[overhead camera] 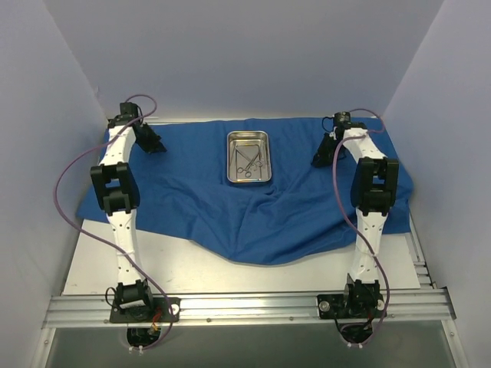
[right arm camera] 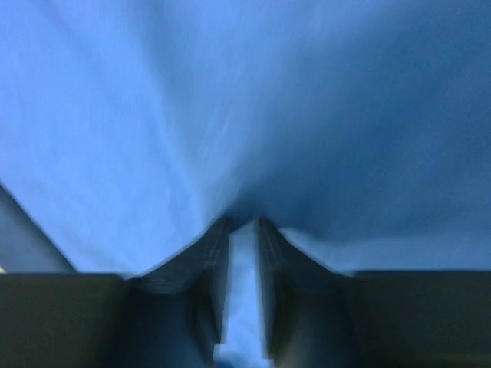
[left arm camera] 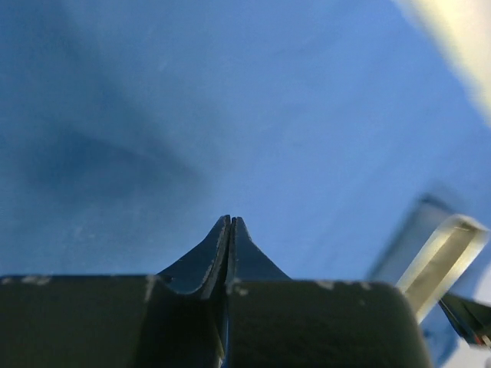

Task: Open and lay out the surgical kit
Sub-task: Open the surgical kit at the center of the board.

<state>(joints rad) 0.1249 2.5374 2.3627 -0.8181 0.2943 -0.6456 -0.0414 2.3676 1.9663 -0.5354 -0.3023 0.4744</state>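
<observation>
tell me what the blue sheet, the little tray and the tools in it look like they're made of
The blue sheet looks like soft matte cloth: it lies in wrinkles and loose folds. The tray looks like polished metal, probably steel: it is silvery with bright reflections. The instruments inside seem to be thin shiny metal too, though they are too small to be sure.

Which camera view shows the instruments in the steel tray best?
The top external view: the instruments lie in full sight inside the steel tray on the blue cloth. The wrist views show mostly cloth close up beyond the left fingers and right fingers; no instruments can be made out there.
</observation>
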